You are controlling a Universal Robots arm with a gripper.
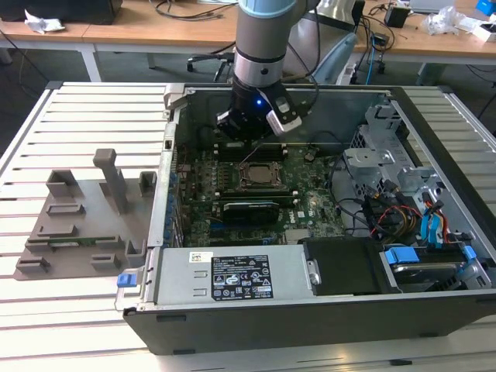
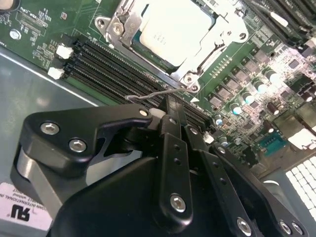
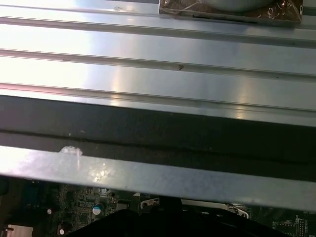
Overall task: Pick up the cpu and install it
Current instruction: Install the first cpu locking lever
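The cpu (image 2: pixel 175 29), a flat square chip with a silvery-white top, lies inside the metal socket frame (image 2: pixel 197 64) on the green motherboard (image 2: pixel 247 59). The exterior view has the cpu (image 1: pixel 256 175) in the middle of the open computer case (image 1: pixel 310 318). My gripper (image 1: pixel 253 125) hangs over the memory slots just beyond the socket. Its black fingers (image 2: pixel 171 116) look shut with nothing between them. A thin wire lever (image 2: pixel 148 95) of the socket ends right at the fingertips; whether it touches them I cannot tell.
A black-labelled silver metal box (image 1: pixel 232 277) takes up the left part of the case's near side. Drive bays and cables (image 1: pixel 411 209) crowd the exterior view's right. A grey fixture block (image 1: pixel 85 217) sits on the slatted table (image 1: pixel 77 124) at the exterior view's left. Desks stand behind.
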